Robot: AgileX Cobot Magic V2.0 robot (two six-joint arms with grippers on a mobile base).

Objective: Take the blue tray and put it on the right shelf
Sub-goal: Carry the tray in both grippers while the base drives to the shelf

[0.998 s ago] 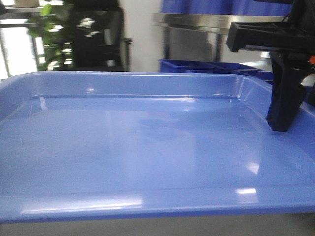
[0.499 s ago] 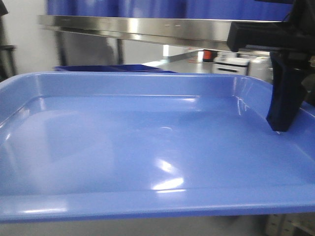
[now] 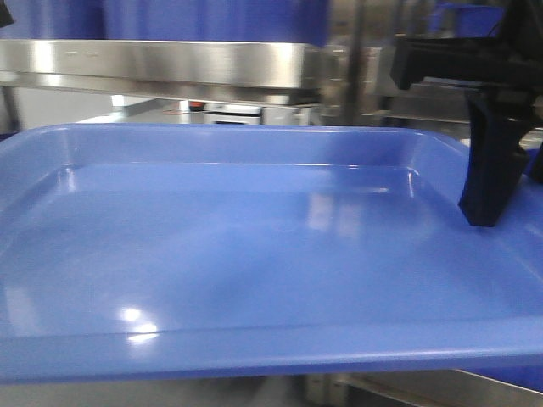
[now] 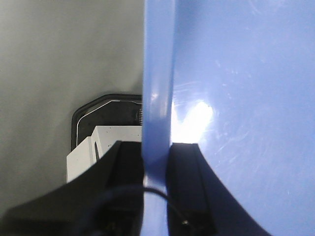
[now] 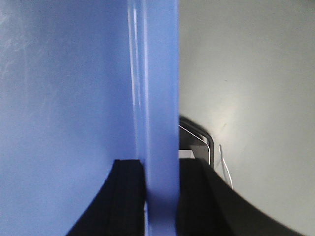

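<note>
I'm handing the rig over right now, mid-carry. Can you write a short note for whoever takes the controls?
Left gripper: shut on the blue tray, fingers either side of its left rim.
Right gripper: shut on the tray's right rim.
Tray: empty, held about level between both arms, with grey floor beneath it in both wrist views.
Right shelf: its steel front rail shows beyond the tray's far rim.
Done: tray grasped and lifted.
Left: bring it over the shelf, set it down, open both grippers.
</note>
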